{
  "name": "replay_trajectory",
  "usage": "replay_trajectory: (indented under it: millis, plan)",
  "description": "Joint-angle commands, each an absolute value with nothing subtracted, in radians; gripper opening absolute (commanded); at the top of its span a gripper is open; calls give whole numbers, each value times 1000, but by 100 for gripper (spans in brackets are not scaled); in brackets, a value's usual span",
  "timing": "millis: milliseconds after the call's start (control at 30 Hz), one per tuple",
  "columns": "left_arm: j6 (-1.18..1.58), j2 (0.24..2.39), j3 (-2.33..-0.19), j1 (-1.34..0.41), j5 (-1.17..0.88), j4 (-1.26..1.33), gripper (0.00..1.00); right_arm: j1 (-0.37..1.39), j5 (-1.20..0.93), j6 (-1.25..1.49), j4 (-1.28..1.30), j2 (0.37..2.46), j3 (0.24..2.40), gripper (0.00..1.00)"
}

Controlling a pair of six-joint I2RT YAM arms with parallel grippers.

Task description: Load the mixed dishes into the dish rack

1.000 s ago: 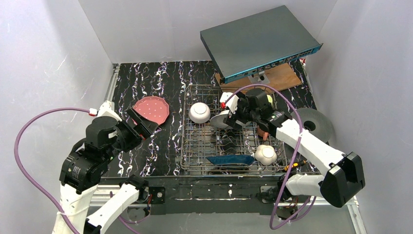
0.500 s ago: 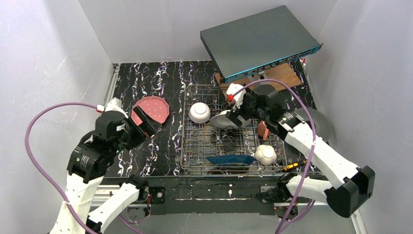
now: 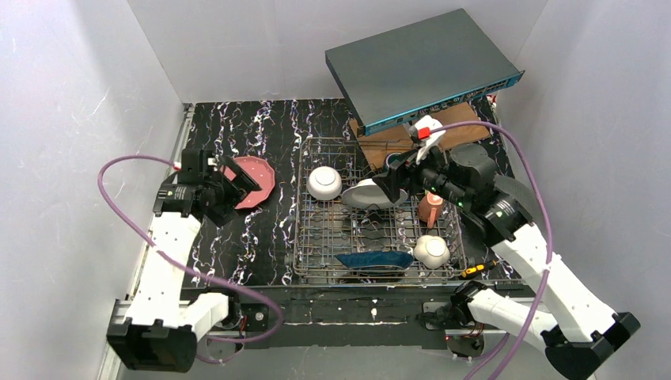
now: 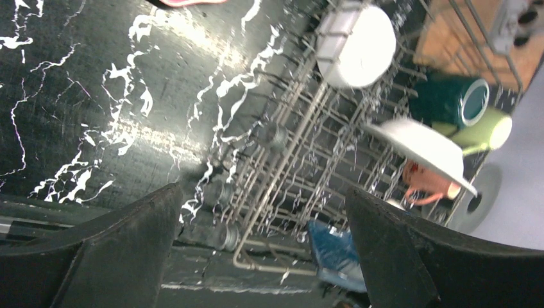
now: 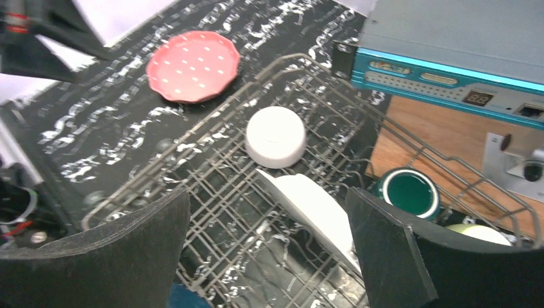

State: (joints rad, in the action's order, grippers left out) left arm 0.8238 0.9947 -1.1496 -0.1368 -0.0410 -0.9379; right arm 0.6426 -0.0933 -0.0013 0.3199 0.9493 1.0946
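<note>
Left gripper (image 3: 231,187) hovers spread wide, empty, at the pink dotted plate (image 3: 259,176) lying flat just left of the dish rack (image 3: 324,229). Risk: fingers skid off that thin rim, shoving it into the rack's wires.

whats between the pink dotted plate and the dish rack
Only a bare strip of black marbled tabletop separates the pink dotted plate from the dish rack; the top external view shows it.

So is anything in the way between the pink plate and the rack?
Nothing visible is. Only bare table lies between the pink plate and the rack's left side.
</note>
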Motion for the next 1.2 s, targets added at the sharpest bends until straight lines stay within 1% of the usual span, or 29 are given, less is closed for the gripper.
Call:
replay_trajectory:
  millis: [0,67,167,233,300,367,433,500,533,600,700,800,967,1033,1067,1167]
  plan:
    - [883,1075,-1053,73,-212,-806,98,645,-209,116,300,887,1082,98]
    - [941,1137,-1013,152,-220,-764,98,646,-225,136,305,880,1075,98]
    - [1034,1232,-947,224,-300,-645,98,646,-233,145,320,874,1071,98]
    - [1086,1295,-916,249,-315,-571,92,646,-232,145,327,866,1070,98]
    - [1119,1345,-901,259,-306,-512,87,646,-226,142,335,856,1068,98]
    - [1134,1373,-887,258,-257,-463,84,645,-215,141,340,841,1062,98]
    - [1169,1370,-851,259,-157,-414,81,646,-211,137,336,826,1051,98]
    - [1226,1359,-791,260,-99,-353,71,646,-206,135,329,814,1040,98]
    - [1261,1354,-764,262,-94,-326,68,645,-203,136,329,810,1039,98]
    - [1299,1357,-719,263,-87,-277,66,646,-197,135,334,805,1037,98]
    - [1357,1396,-682,263,-112,-203,66,646,-189,137,332,803,1033,98]
    - [1377,1451,-684,263,-132,-154,64,647,-199,137,335,810,1040,98]
    - [1411,1503,-678,263,-133,-125,52,646,-202,137,359,821,1052,98]
    - [1419,1502,-667,263,-146,-120,44,646,-199,136,369,821,1056,98]
    - [1424,1499,-661,262,-150,-127,42,645,-198,136,371,821,1057,98]
    - [1452,1466,-651,262,-121,-208,44,646,-192,138,368,820,1058,98]
